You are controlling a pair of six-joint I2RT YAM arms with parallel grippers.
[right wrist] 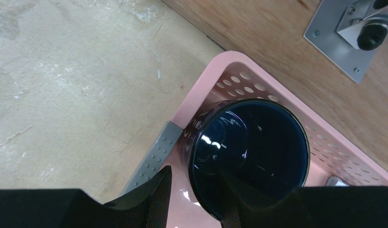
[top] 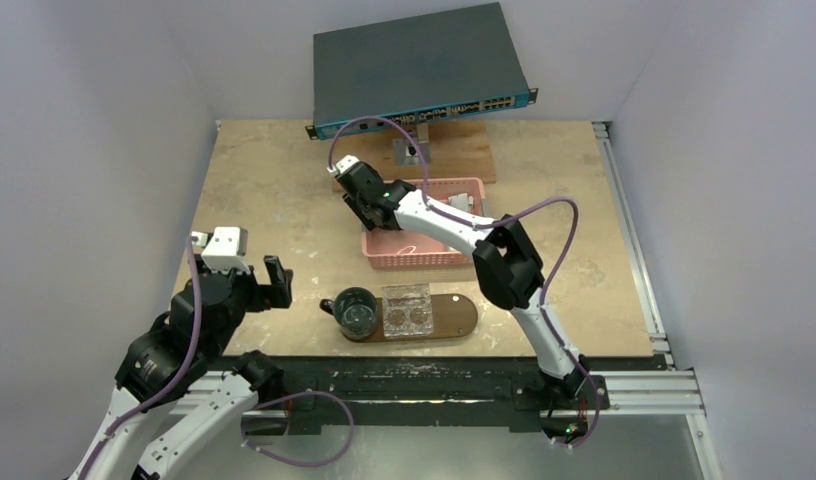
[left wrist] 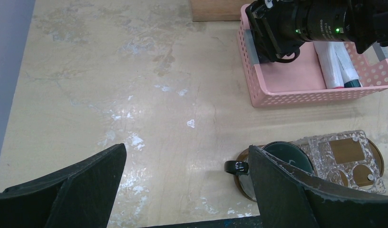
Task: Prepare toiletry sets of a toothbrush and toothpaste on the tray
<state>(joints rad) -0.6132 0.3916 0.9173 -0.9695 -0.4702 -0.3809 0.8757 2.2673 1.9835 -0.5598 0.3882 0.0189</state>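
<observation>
Right wrist view: mug point(right wrist: 249, 156) rim, lower centre, straddled by the right gripper point(right wrist: 196, 175); clamping cannot be told. Vertical lift clear of the basket point(right wrist: 239, 78) is advised.

Near rim of the mug point(right wrist: 249, 152) behind the right tool point(right wrist: 196, 175); pink basket point(right wrist: 216, 76) partly beyond the view's edge.
</observation>
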